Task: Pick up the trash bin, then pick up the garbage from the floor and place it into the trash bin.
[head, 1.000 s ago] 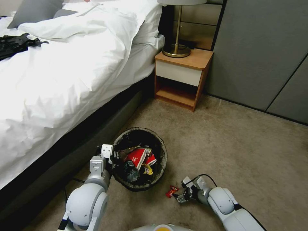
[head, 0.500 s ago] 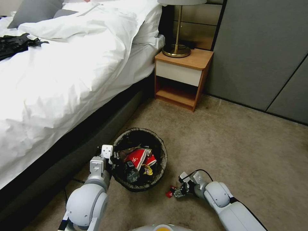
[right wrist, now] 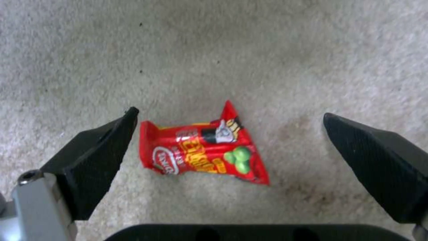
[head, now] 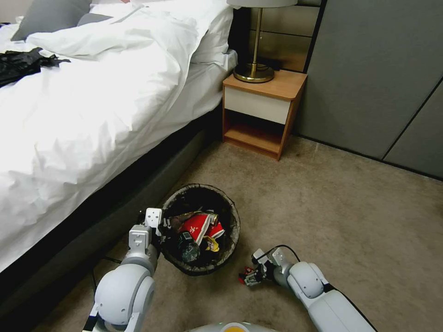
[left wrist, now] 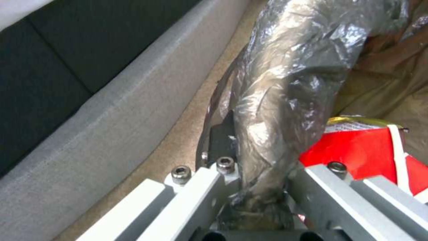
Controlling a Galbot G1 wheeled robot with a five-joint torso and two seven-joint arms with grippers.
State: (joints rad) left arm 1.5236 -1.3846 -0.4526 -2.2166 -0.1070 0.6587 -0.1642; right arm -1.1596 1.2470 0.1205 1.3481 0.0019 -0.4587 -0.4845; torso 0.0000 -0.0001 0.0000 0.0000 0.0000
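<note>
The trash bin [head: 233, 216], lined with a dark bag, stands on the carpet beside the bed, with red-and-white cups [head: 197, 226] and wrappers inside. My left gripper [head: 164, 227] is shut on its near-left rim; in the left wrist view the fingers [left wrist: 196, 187] clamp the bag-covered rim [left wrist: 276, 110]. One piece of garbage, a small red snack wrapper [head: 242, 275], lies flat on the floor just right of the bin. Low over it, my right gripper [head: 249, 276] is open, and the right wrist view shows the wrapper [right wrist: 203, 152] between the two black fingers [right wrist: 100, 154].
The bed frame [head: 138, 180] runs close along the bin's left side. A wooden nightstand [head: 263, 108] with a lamp stands farther back, against grey wall panels [head: 378, 78]. Open carpet [head: 350, 221] lies to the right.
My right gripper has moved left along the floor to the red wrapper and now straddles it. The left arm and the bin have stayed still.
</note>
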